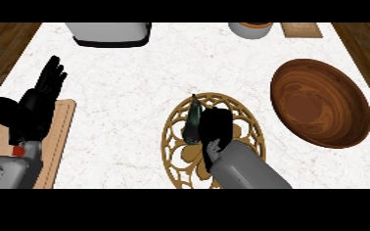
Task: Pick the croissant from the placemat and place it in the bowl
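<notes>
A dark green eggplant [192, 121] shows as a narrow long shape over the left half of the round golden lattice placemat [175, 142]. My right hand [219, 127] is pressed against its right side, fingers curled down beside it and hiding part of it. I cannot tell whether the croissant is resting on the mat or lifted off it. The large wooden bowl [318, 103] stands to the right of the placemat with nothing in it. My left hand [42, 95] rests open at the left edge, fingers up.
A wooden cutting board [63, 137] lies under my left forearm. At the back stand a grey toaster [110, 33], a grey cup [251, 30] and a small wooden block [300, 30]. Dark wood borders the white counter on both sides.
</notes>
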`<action>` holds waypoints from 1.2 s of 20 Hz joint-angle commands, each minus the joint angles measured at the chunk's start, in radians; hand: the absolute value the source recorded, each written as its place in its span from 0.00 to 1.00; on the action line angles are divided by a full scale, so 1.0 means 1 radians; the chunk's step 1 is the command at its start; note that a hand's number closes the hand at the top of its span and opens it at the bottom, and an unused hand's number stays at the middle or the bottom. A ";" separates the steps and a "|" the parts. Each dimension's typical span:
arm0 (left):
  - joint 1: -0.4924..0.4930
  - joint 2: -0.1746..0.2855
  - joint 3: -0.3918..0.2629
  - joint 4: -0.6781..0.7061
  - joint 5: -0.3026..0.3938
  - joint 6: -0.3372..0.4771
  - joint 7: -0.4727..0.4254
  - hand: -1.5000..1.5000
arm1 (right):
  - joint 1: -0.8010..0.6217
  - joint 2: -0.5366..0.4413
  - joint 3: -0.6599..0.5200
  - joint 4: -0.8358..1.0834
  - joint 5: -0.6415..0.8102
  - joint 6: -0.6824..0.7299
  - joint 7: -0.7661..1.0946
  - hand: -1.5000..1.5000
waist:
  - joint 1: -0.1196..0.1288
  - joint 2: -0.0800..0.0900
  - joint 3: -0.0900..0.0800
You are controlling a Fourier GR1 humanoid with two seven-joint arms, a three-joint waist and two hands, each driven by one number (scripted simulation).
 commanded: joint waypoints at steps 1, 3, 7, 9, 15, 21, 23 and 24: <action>-0.008 -0.007 0.024 -0.019 -0.010 -0.003 0.039 0.50 | 0.005 0.018 0.023 0.082 -0.007 -0.050 0.060 1.00 | 0.004 0.020 0.008; 0.036 -0.001 0.045 0.003 -0.009 -0.048 -0.027 0.50 | -0.028 0.013 -0.050 0.078 0.040 0.002 -0.006 1.00 | -0.001 0.019 0.008; 0.048 -0.006 0.031 0.000 -0.014 -0.059 -0.037 0.50 | -0.060 0.018 -0.133 0.135 -0.012 -0.206 -0.065 1.00 | 0.016 0.022 0.008; 0.026 -0.012 0.027 -0.020 -0.018 -0.038 -0.006 0.50 | -0.014 0.018 -0.198 0.064 -0.019 -0.304 -0.130 1.00 | 0.005 0.019 0.009; -0.023 -0.036 0.036 0.012 -0.051 -0.034 0.022 0.50 | -0.067 0.012 -0.248 0.099 0.047 -0.432 -0.164 1.00 | -0.004 0.020 0.008; 0.032 -0.060 0.033 -0.035 -0.064 -0.016 0.030 0.50 | -0.082 -0.025 -0.161 -0.178 0.201 -0.348 0.035 1.00 | -0.017 0.010 0.008; 0.054 -0.047 0.068 0.021 -0.046 -0.043 -0.038 0.50 | -0.181 -0.013 -0.185 -0.225 0.264 -0.351 0.107 1.00 | -0.018 0.009 0.006; 0.036 -0.026 0.076 0.015 -0.035 -0.067 -0.021 0.50 | -0.177 -0.031 -0.182 -0.239 0.314 -0.390 0.112 1.00 | -0.019 0.010 0.007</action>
